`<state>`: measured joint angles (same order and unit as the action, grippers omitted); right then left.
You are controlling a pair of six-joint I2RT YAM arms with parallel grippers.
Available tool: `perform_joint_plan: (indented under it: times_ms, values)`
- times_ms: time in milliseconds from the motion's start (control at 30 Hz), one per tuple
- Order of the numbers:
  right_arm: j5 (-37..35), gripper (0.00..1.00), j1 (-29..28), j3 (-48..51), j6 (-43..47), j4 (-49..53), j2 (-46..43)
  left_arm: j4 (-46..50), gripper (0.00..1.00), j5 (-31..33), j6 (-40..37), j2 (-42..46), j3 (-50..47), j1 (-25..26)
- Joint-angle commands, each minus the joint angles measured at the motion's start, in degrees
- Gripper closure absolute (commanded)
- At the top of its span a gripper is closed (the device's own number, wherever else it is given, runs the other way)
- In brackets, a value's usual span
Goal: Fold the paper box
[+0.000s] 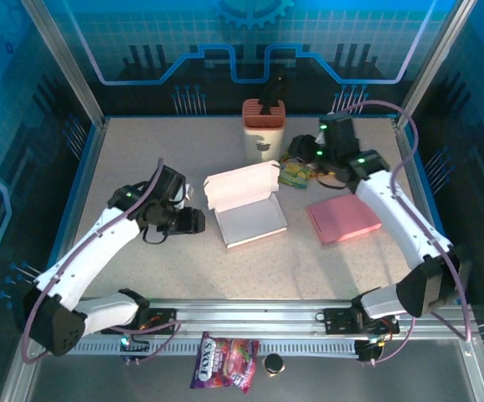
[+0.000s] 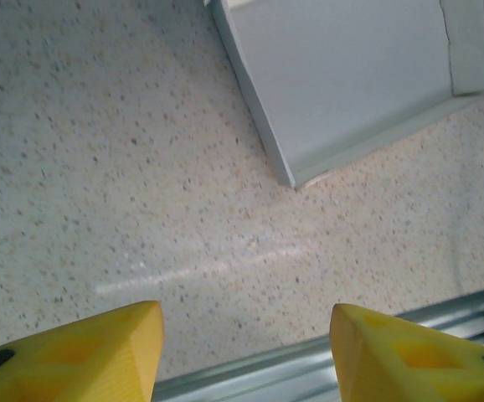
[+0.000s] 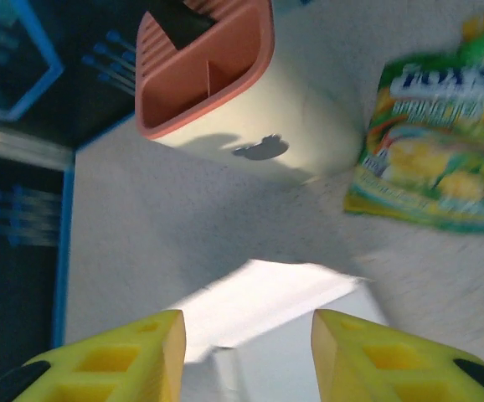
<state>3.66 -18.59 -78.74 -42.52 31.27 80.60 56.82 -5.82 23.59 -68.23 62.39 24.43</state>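
Left gripper [image 1: 196, 221] stands spread with nothing between its yellow fingers [image 2: 100, 352]. It sits well above the table [image 1: 141, 159], just beside the left short end of the paper box [image 1: 250, 222]. The right gripper [image 1: 299, 157] is also spread and pinches nothing.

The box sits mid-table with its tray open upward. Its long axis runs left to right, the right end a little farther away. Its lid [image 1: 242, 184] rises from the far long edge and leans toward the far side. In the left wrist view the box [image 2: 351, 84] shows one corner ahead of the left gripper [image 2: 246, 356], apart from the fingertips.

In the right wrist view the pale lid [image 3: 267, 310] lies between and beyond the tips of the right gripper [image 3: 246, 360], so that claw is on the lid's far side, toward its right end. As I judge it, the right arm is better placed to tip the lid toward the near side, while the left can brace the tray's end.

Farther out, a snack packet [image 1: 296, 173] and a tall holder [image 1: 263, 126] stand near the right claw. A flat pink carton [image 1: 342, 219] lies to the right of the tray.
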Motion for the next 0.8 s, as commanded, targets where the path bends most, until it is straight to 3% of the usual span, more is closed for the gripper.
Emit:
perform_joint_plan:
  times_ms: [0,100,233,767]
  values:
    - [20.8,0.56,6.0,1.4,33.3,7.2,2.4,-1.8,0.44,3.1,-4.5,-4.4,3.7,-1.9]
    - [21.8,0.52,8.5,0.9,39.6,12.9,6.3,-3.1,0.43,1.8,-7.2,-9.4,6.6,-4.9]
    - [23.0,0.48,8.0,-1.0,44.3,12.8,11.9,-4.4,0.42,0.2,-10.8,-15.4,10.6,-7.5]
    - [20.5,0.51,1.5,-12.0,51.8,11.5,27.0,-8.0,0.42,1.0,-15.0,-26.1,16.8,-7.7]
